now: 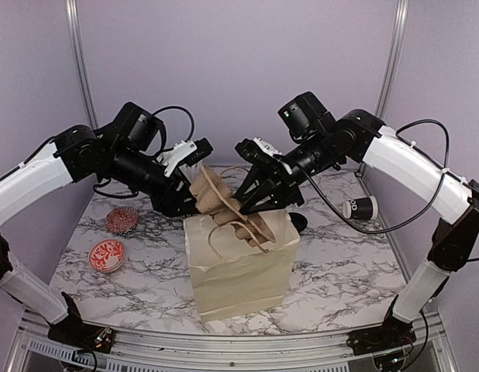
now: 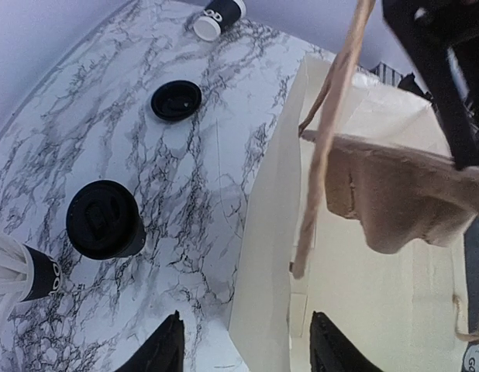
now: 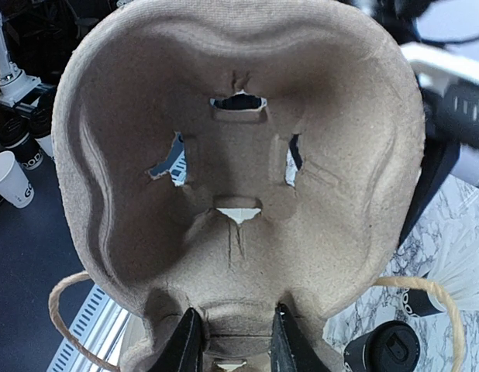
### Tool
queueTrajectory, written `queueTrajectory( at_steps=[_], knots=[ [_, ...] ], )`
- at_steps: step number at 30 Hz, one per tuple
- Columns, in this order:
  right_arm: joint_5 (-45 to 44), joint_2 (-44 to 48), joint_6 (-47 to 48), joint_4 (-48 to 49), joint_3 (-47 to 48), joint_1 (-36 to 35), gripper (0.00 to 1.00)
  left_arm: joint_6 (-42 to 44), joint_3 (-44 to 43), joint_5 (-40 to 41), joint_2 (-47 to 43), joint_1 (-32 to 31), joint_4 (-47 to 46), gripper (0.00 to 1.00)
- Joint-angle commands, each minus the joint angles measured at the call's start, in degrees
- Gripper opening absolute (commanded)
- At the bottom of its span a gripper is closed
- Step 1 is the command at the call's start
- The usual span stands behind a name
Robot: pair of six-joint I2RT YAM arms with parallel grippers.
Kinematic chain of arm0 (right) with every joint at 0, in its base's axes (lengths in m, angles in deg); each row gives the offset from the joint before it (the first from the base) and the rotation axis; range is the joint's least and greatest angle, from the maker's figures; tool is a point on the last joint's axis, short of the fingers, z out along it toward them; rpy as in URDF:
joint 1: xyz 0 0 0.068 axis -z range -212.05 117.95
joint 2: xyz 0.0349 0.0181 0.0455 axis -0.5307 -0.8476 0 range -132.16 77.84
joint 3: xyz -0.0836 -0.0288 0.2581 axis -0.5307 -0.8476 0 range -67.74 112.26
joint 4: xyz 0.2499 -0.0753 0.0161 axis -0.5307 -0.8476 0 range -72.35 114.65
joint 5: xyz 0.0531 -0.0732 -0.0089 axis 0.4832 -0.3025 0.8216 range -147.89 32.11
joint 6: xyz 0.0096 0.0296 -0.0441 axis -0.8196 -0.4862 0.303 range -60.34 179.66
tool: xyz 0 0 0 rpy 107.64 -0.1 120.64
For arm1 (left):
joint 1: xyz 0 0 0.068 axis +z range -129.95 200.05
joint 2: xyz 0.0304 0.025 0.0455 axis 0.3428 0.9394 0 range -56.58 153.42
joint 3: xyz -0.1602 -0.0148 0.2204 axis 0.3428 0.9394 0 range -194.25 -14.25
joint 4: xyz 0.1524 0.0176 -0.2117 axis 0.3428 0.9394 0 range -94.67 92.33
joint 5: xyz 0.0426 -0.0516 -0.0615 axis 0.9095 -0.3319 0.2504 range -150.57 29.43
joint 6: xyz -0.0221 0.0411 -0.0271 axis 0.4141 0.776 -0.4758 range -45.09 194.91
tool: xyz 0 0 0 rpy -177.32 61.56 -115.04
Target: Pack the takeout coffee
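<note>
Right jaws grip the pulp cup carrier [image 3: 239,155] above the paper bag [image 1: 239,271]; left jaws are open. Lower it squarely before you fetch the takeout coffee [image 2: 106,219].

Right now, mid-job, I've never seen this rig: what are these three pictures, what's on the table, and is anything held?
Two robot arms share a marble table. The wide picture looks down from above and behind them; the other two come from cameras on each wrist. The right arm has its jaws shut on a brown pulp cup carrier at the mouth of the cream paper bag. The left arm has jaws open, astride the bag's wall. On the table: the lidded coffee cup, a loose lid, a tipped cup.
</note>
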Motion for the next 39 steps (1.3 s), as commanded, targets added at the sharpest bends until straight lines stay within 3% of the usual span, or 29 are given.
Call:
queueTrajectory(
  at_steps=[1,9,14,39],
  knots=[
    [-2.3,0.0,-0.2,0.7,-1.7,-0.6,0.22,-2.9,4.7,7.8,-9.3,0.8,-5.4,0.64],
    [-7.2,0.8,-5.0,3.2,-3.9,-0.6,0.18,-5.4,12.0,15.5,-18.9,2.6,-10.4,0.73],
    [-10.9,-0.7,-10.3,4.2,-5.1,-0.7,0.18,-6.4,14.9,16.4,-21.3,2.8,-11.8,0.74],
    [-37.2,-4.5,-5.3,-5.3,-12.3,-12.0,0.18,-7.5,19.2,16.8,-23.0,2.9,-12.8,0.75]
  ],
)
